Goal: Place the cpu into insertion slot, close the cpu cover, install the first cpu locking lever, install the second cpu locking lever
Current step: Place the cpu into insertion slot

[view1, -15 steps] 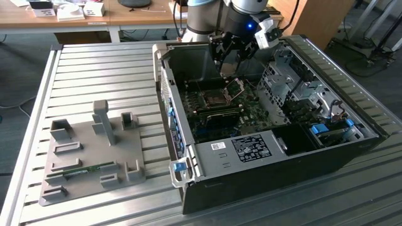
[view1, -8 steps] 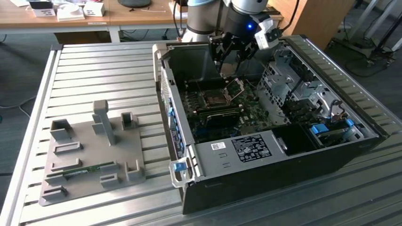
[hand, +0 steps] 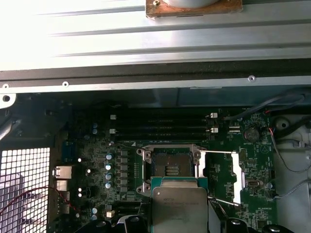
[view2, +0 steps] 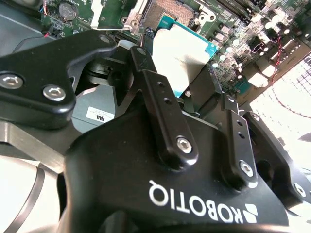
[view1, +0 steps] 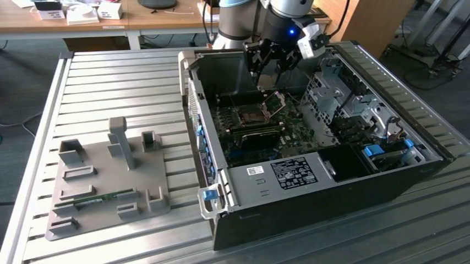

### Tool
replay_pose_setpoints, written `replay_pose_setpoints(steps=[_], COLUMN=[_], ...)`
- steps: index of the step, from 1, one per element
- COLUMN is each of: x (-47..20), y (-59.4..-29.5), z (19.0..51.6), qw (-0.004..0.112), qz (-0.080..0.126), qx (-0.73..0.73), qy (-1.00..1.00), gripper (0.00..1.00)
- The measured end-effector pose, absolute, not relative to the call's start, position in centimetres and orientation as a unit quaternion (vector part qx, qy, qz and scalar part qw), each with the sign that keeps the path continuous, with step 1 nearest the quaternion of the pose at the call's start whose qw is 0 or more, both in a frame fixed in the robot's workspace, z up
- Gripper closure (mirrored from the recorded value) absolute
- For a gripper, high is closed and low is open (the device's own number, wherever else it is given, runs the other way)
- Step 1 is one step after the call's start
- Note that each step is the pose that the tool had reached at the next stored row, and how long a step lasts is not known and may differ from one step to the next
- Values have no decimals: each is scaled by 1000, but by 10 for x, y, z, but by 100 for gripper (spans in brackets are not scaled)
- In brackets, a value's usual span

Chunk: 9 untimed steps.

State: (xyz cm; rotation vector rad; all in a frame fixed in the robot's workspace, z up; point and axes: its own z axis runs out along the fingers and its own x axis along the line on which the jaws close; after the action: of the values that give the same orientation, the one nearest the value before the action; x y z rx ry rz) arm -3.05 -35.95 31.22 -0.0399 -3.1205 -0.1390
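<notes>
My gripper (view1: 267,70) hangs inside the open computer case, above the green board. It is shut on the cpu (hand: 180,208), a pale silver square with a green edge, seen between the black fingers (view2: 146,77) in both wrist views. The cpu (view2: 181,53) hovers just off the insertion slot (hand: 170,165), a dark square socket with a silver rim, which lies bare. In the exterior view the slot (view1: 252,114) sits below the gripper, and the cpu cover (view1: 276,102) stands tilted up at its edge on the exterior view's right. Two thin silver levers (hand: 217,152) stick out sideways from the slot.
The case walls (view1: 192,82) and a metal drive cage (view1: 331,93) hem in the board. Long black memory slots (hand: 160,127) run beside the socket. A grey fixture plate (view1: 110,181) with a memory stick lies on the slatted table at the exterior view's left.
</notes>
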Motion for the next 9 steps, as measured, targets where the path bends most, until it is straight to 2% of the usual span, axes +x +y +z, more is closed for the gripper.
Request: replay_pose_setpoints(steps=[9], x=[-31], y=[-360], z=[309], qw=[9], qz=[-44], qx=[-13], qy=[-999], gripper=[46])
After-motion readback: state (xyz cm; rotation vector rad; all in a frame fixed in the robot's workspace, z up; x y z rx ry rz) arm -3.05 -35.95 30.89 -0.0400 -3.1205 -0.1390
